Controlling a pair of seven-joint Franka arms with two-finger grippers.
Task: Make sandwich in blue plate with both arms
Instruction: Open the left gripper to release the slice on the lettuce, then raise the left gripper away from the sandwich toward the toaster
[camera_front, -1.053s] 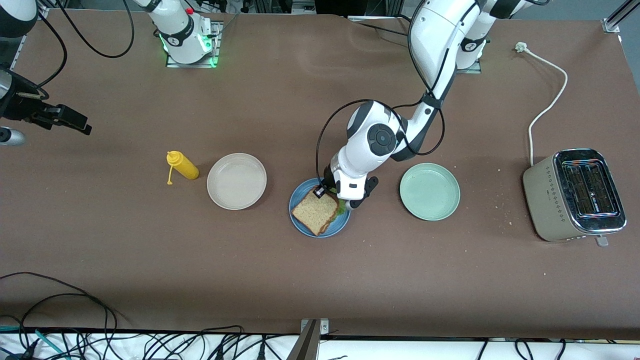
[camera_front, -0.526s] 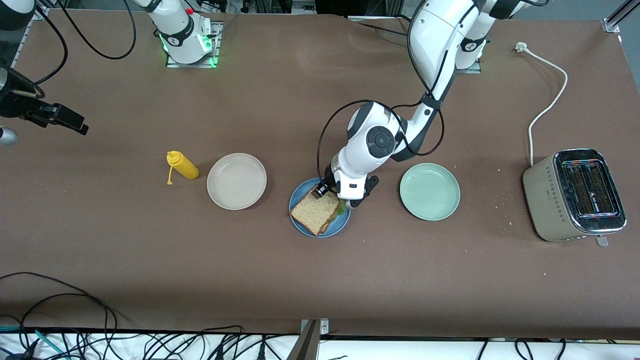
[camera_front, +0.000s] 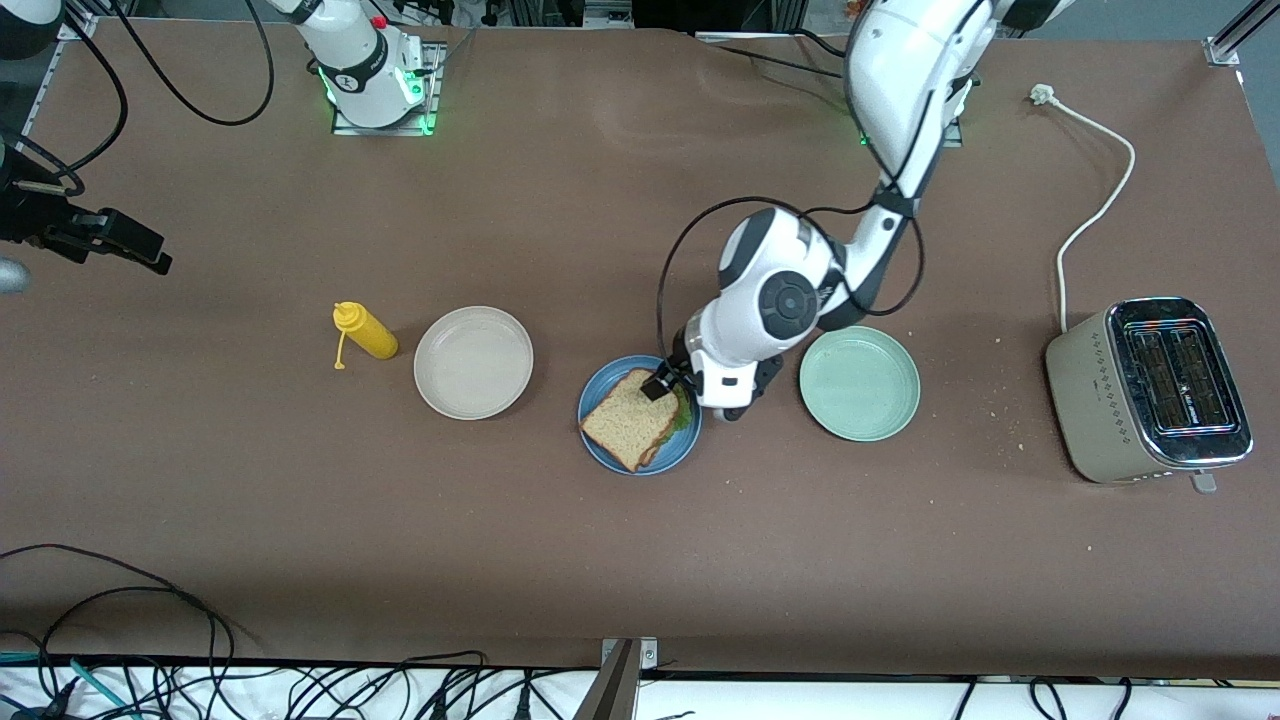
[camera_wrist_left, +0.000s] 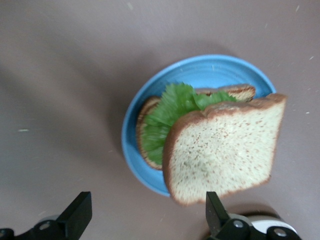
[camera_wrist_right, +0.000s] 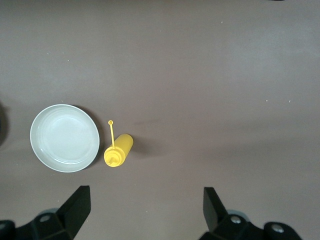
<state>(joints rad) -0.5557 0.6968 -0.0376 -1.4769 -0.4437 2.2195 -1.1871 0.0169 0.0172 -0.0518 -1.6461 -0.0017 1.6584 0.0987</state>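
One sandwich (camera_front: 631, 428) sits on one blue plate (camera_front: 612, 450) mid-counter (camera_front: 640, 560); the left gripper (camera_front: 672, 392) hovers over it, jaws spread and empty; the right gripper (camera_front: 120, 240), jaws spread, waits over the counter's right-arm end.

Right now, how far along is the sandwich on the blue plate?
Done: the sandwich sits stacked on the blue plate, lettuce between the slices, top slice skewed. In hand: nothing; the left gripper hangs open over the plate, and the right gripper waits open above the yellow bottle. Left: perhaps only retreating.
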